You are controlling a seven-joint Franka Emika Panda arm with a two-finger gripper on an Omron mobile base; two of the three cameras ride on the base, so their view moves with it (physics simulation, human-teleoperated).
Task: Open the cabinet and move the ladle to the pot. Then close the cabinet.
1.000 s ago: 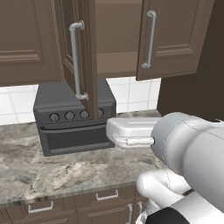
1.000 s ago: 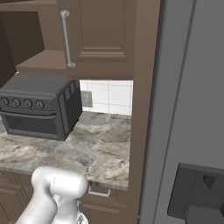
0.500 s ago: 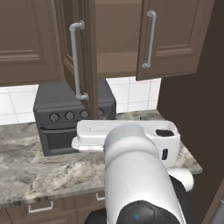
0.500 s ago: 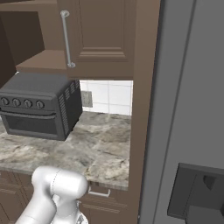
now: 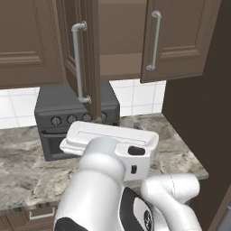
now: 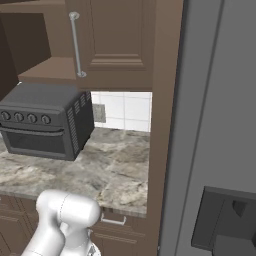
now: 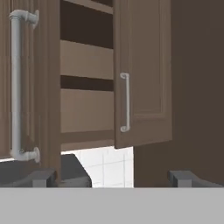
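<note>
Wide-spread and holding nothing, the end effector [image 7: 112, 178] faced the cabinet [image 7: 87, 78]; its two dark fingertips [image 7: 41, 178] rose at the bottom of the hand view, one at about 7 o'clock and the other at about 5 o'clock, well apart from each other and touching nothing.

Up at 12 o'clock from them, the cabinet's left door [image 5: 83, 58] stood swung out, nearly edge-on to the left base camera, its long silver bar handle [image 5: 78, 63] upright at about 11 o'clock in that view. Its right door [image 5: 180, 38] stood partly open at 1 o'clock, with its own upright handle [image 5: 154, 40] near its left edge. Between the doors the hand view showed pale brown shelves [image 7: 85, 111] stacked one above another; no ladle could be made out on the parts of them that showed.

Below the cabinet a dark grey toaster oven [image 6: 47, 122] stood on the marbled grey worktop [image 6: 112, 175], against white wall tiles [image 6: 122, 110]. From the right base camera the oven lay at 9 o'clock. A tall grey refrigerator [image 6: 220, 125] filled the 3 o'clock side there.
</note>
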